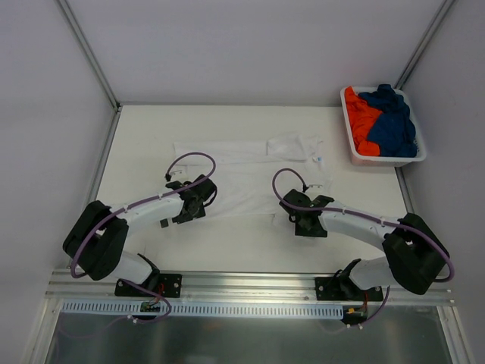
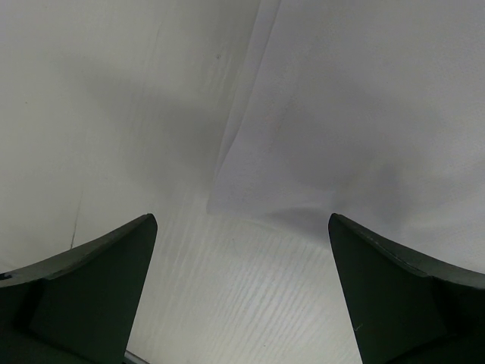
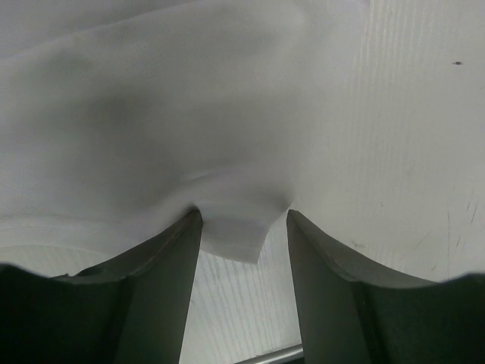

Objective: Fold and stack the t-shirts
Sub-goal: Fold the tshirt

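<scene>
The white t-shirt (image 1: 242, 178) lies spread on the table, its top part folded over, with a tiny blue mark (image 1: 320, 161) near the collar. My left gripper (image 1: 203, 196) is open just off the shirt's near left corner, which shows in the left wrist view (image 2: 364, 114); the gripper (image 2: 242, 227) holds nothing. My right gripper (image 1: 298, 212) is at the near right corner. In the right wrist view the jaws (image 3: 241, 212) stand apart on either side of the shirt's hem corner (image 3: 235, 239). The orange shirt (image 1: 360, 117) and dark blue shirt (image 1: 394, 121) lie crumpled in the basket.
The white plastic basket (image 1: 383, 161) stands at the far right corner of the table. Grey walls close the table (image 1: 136, 144) on the left, back and right. A metal rail runs along the near edge under the arm bases.
</scene>
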